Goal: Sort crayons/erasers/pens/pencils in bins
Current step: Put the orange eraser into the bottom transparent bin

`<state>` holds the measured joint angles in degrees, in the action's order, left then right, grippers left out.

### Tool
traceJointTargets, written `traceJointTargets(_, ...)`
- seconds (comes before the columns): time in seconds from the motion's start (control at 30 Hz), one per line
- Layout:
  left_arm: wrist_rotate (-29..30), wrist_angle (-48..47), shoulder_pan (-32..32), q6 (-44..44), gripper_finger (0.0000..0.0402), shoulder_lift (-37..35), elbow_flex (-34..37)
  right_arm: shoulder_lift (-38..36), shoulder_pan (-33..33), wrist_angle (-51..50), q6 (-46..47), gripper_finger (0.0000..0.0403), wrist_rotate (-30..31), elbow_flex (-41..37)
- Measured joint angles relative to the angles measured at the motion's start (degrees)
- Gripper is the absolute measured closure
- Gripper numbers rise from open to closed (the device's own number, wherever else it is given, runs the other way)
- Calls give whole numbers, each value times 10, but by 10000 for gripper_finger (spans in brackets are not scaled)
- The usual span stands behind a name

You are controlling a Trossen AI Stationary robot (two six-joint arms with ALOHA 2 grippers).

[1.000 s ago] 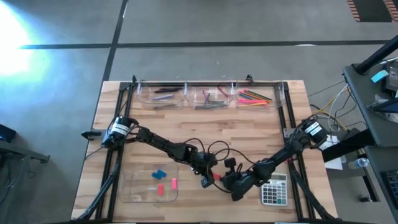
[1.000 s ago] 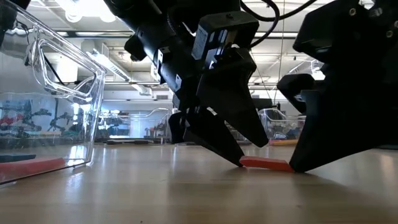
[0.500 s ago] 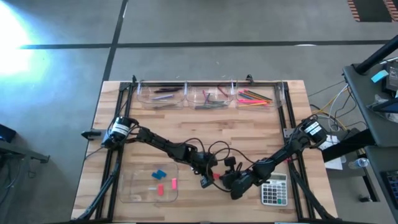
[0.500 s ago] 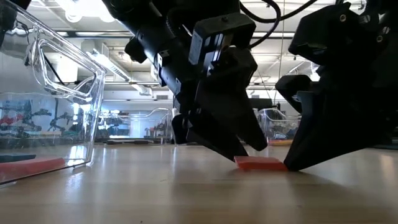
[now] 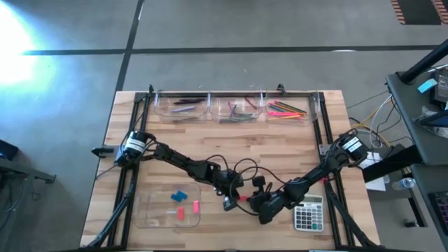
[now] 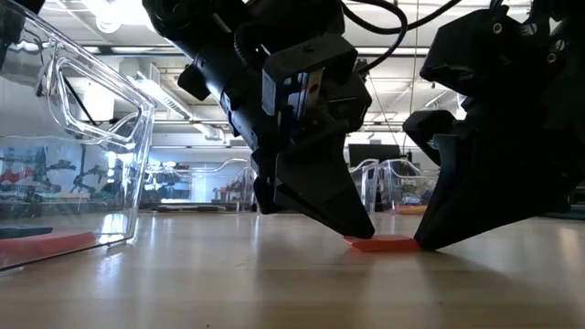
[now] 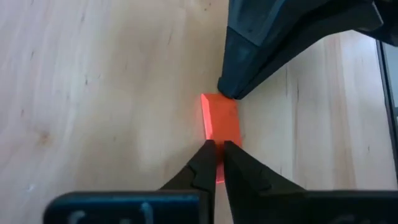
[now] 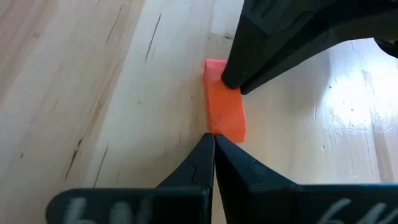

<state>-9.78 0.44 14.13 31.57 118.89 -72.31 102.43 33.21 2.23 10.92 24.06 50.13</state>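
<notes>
A small orange-red eraser point(image 7: 221, 115) lies flat on the wooden table, right of the middle point(image 5: 243, 199). My left gripper point(image 7: 217, 148) is shut with its tips at one short end of it. My right gripper point(image 8: 213, 140) is shut at the opposite short end. In the low view both slant down onto the eraser point(image 6: 382, 243), the left gripper point(image 6: 363, 234) on one side and the right gripper point(image 6: 423, 241) on the other. Three clear bins point(image 5: 236, 108) stand in a row along the far edge, holding pens, crayons and pencils. My left gripper sets its shut fingertips point(image 7: 208, 149) on the eraser's near short end point(image 7: 219, 134), slanting down from the table's left. A strip of orange shows through the slit between the fingers. The eraser lies flat on the table. My right gripper touches the other short end point(image 8: 225, 132) with its shut fingertips point(image 8: 205, 146), slanting down from the table's right. The fingers point along the eraser, which stays flat on the wood.
A shallow clear tray point(image 5: 150, 210) at the near left holds blue and pink erasers. A grey calculator point(image 5: 308, 213) lies just right of my right gripper. A metal frame runs along the table's left, right and far sides.
My left gripper has shut: its two fingers stood apart above the eraser's end and are now together on it, and it has rolled a little. The eraser has slid slightly along the table toward the left gripper.
</notes>
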Motion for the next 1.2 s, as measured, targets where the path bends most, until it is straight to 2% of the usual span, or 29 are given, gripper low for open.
traceJointTargets(0.13,0,0,0,-33,396,0,0,0,0,1,0,394,0,0)
traceJointTargets(0.3,0,-26,2,-162,396,-25,-1,0,0,1,0,394,1,0)
traceJointTargets(0.57,118,-85,28,-318,396,-85,6,-27,0,-14,0,394,4,-2)
traceJointTargets(0.83,149,-85,70,-509,391,-83,10,-50,0,-61,21,394,35,-6)
traceJointTargets(1.0,152,-80,84,-607,345,-70,10,-57,0,-55,26,394,35,-7)
traceJointTargets(1.2,195,-42,84,-661,243,-50,10,-58,1,-47,32,394,25,-7)
